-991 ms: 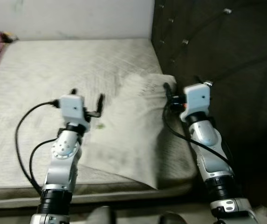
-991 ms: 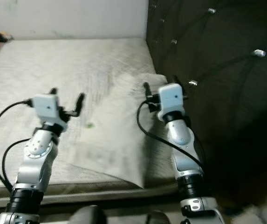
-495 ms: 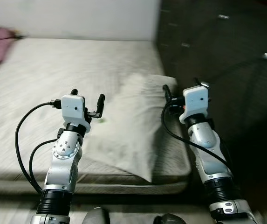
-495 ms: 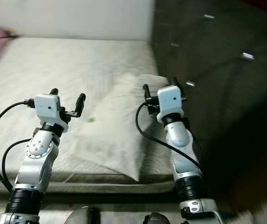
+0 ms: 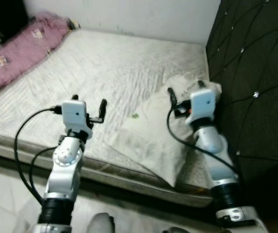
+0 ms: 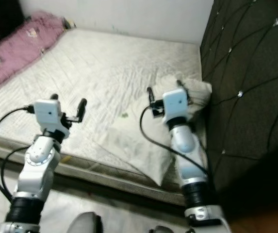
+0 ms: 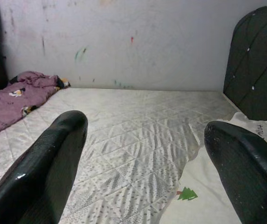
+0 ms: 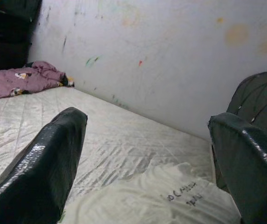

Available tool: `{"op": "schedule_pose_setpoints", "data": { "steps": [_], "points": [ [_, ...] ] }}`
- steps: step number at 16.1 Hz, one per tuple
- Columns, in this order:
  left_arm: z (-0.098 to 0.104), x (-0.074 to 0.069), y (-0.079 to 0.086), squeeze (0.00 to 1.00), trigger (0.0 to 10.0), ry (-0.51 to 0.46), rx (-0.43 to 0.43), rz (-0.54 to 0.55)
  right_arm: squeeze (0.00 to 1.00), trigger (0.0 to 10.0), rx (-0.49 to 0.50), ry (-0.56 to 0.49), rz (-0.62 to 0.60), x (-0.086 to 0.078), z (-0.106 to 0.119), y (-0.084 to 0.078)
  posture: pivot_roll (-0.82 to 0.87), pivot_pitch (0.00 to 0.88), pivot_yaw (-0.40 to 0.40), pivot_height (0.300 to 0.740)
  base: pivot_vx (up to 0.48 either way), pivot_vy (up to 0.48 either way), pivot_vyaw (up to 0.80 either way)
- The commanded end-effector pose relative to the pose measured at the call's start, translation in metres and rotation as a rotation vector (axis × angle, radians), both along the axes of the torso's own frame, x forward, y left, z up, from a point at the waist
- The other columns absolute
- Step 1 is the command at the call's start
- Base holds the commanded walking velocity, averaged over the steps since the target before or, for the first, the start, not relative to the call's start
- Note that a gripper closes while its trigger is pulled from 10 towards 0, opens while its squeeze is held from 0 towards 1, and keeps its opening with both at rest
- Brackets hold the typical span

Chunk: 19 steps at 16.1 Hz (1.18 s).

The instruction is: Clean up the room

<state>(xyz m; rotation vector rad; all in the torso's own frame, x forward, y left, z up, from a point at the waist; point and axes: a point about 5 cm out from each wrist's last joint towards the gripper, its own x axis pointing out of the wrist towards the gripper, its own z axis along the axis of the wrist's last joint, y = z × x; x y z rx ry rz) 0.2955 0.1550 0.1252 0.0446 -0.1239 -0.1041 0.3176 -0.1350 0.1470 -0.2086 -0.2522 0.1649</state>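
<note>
A: Mattress [image 5: 105,68] bare, quilted, pale grey. Set against a white wall [image 7: 138,42] marked with small coloured smudges.

B: Dark tufted headboard [image 5: 255,63] along the right side, studded.

A: Pillow [image 5: 158,131] white, lying near the front right corner of the mattress, one end up against the headboard. Small green tree print [image 7: 187,193] on the case; dark handwriting [image 8: 184,192] near the far end.

B: Purple blanket [image 5: 22,48] bunched at the far left of the mattress, close to the wall. Well apart from the pillow.

A: Left gripper [image 5: 89,100] raised over the front edge of the mattress, fingers spread wide, nothing between them. Just left of the pillow, not touching.

B: Right gripper [image 5: 185,90] hovering above the pillow's headboard end. Fingers [image 8: 44,168] parted, nothing grasped.

A: Black cables looped off both wrists. Pale floor [image 5: 8,194] in front of the mattress.

B: Dark furniture [image 8: 10,32] in the far left corner, detail too dim to make out.
</note>
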Motion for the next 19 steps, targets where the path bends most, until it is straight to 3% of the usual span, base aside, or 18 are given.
{"op": "schedule_pose_setpoints", "data": {
  "steps": [1, 7, 14, 19],
  "points": [
    [0.005, 0.003, -0.001, 0.0, 10.0, -0.018, 0.0, -0.013, 0.0, 10.0, 0.002, -0.016, 0.001, 0.002, 0.005, -0.002, -0.03, 0.0, 0.007, 0.74, 0.0, 0.0, 0.0],
    [0.003, 0.001, -0.002, 0.0, 10.0, -0.013, 0.004, -0.02, 0.0, 10.0, 0.014, -0.005, -0.012, 0.001, 0.003, -0.004, -0.03, 0.0, 0.006, 0.74, 0.0, 0.0, 0.0],
    [-0.005, -0.009, 0.007, 0.0, 10.0, 0.027, -0.021, 0.043, 0.0, 10.0, 0.029, 0.042, -0.043, -0.01, -0.01, -0.01, -0.02, 0.0, 0.006, 0.74, 0.0, 0.0, -0.8],
    [-0.009, -0.016, 0.012, 0.0, 10.0, 0.041, -0.007, 0.074, 0.0, 10.0, 0.083, 0.099, -0.129, -0.025, -0.025, -0.026, -0.02, 0.0, 0.026, 0.74, 0.0, 0.0, -0.61]
  ]
}}
